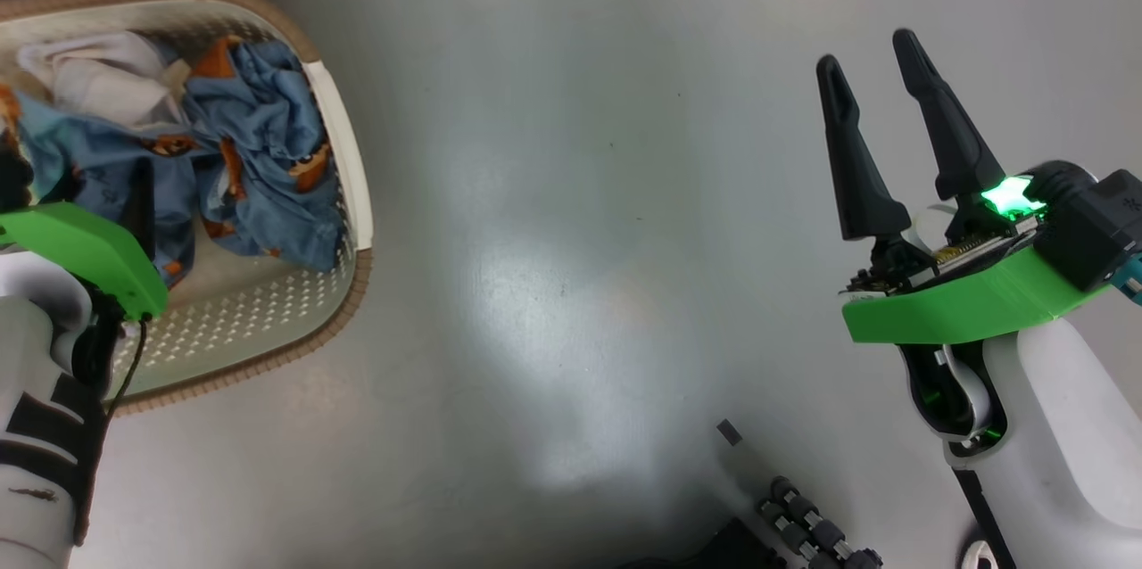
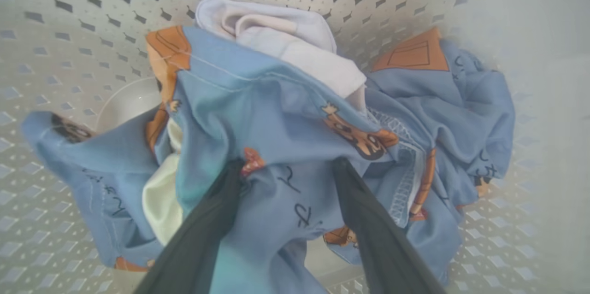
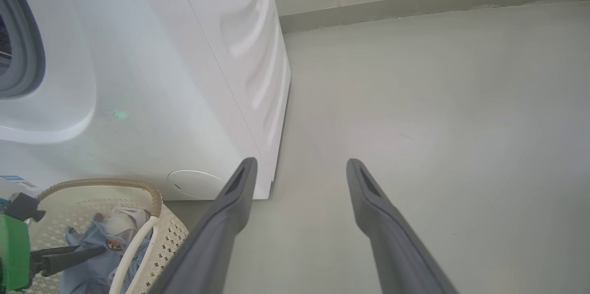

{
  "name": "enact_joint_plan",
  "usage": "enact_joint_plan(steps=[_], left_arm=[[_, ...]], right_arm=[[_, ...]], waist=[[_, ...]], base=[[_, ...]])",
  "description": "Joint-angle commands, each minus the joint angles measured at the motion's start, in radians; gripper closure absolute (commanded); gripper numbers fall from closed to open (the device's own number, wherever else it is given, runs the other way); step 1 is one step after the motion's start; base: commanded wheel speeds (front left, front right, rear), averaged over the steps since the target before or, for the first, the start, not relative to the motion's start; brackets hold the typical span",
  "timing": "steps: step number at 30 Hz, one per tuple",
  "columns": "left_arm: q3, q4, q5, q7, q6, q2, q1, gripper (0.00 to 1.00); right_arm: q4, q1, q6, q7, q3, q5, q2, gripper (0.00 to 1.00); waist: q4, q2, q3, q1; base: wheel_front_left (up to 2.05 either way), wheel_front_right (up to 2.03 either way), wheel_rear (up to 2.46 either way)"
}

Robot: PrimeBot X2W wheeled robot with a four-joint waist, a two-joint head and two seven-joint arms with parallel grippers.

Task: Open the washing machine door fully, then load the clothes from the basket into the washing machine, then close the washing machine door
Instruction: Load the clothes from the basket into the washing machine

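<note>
Both pairs of jaws wide; left pair's tips in clothes (image 2: pixel 276 114) inside one basket (image 1: pixel 339 132).

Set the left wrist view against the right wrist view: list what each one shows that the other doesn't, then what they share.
Left wrist view: the left gripper open, its tips sunk among the blue folds of the clothes, a pale yellow piece to the left of them. Right wrist view: the washing machine, its grey seal, the floor, the open right gripper above it. Shared: the basket, the clothes, the left gripper inside it.
</note>
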Motion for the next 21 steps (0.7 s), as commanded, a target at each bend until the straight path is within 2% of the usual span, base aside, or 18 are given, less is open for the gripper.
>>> enact_joint_plan(steps=[1, 4, 5, 6, 7, 8, 16, 21], left_arm=[[0.007, -0.001, 0.008, 0.010, 0.005, 0.042, 0.007, 0.00], [-0.005, 0.000, 0.013, 0.026, 0.004, 0.044, 0.001, 0.00], [-0.007, 0.001, 0.013, 0.029, 0.004, 0.044, -0.001, 0.21], [-0.011, 0.001, 0.014, 0.031, 0.004, 0.043, -0.003, 0.52], [-0.014, 0.001, 0.014, 0.033, 0.003, 0.042, -0.005, 0.71], [-0.017, 0.001, 0.014, 0.034, 0.003, 0.041, -0.006, 1.00], [-0.021, 0.000, -0.018, 0.022, 0.001, 0.015, 0.001, 1.00], [-0.014, -0.020, -0.061, -0.031, 0.001, -0.005, 0.021, 1.00]], right_arm=[[-0.029, 0.022, 0.006, -0.008, 0.022, -0.001, 0.000, 0.00], [-0.033, 0.019, 0.006, -0.008, 0.030, -0.003, 0.002, 0.00], [-0.035, 0.018, 0.006, -0.008, 0.032, -0.003, 0.003, 0.00], [-0.036, 0.016, 0.006, -0.008, 0.033, -0.003, 0.003, 0.00], [-0.037, 0.015, 0.006, -0.008, 0.035, -0.004, 0.003, 0.00], [-0.038, 0.014, 0.006, -0.008, 0.035, -0.004, 0.003, 0.00], [-0.038, 0.015, 0.006, -0.008, 0.031, -0.006, 0.003, 0.00], [-0.039, 0.019, 0.006, -0.008, 0.017, -0.005, 0.003, 0.00]], waist=[[-0.008, 0.0000, 0.012, 0.0000], [-0.011, 0.0000, 0.016, 0.0000], [-0.012, 0.0000, 0.017, 0.0000], [-0.014, 0.0000, 0.018, 0.0000], [-0.014, 0.0000, 0.018, 0.0000], [-0.015, 0.0000, 0.018, 0.0000], [-0.010, 0.0000, -0.005, 0.0000], [0.010, 0.0000, -0.048, 0.0000]], base=[[0.00, 0.00, 0.00], [0.00, 0.00, 0.00], [0.00, 0.00, 0.00], [0.00, 0.00, 0.00], [0.00, 0.00, 0.00], [0.00, 0.00, 0.00], [0.00, 0.00, 0.00], [0.00, 0.00, 0.00]])
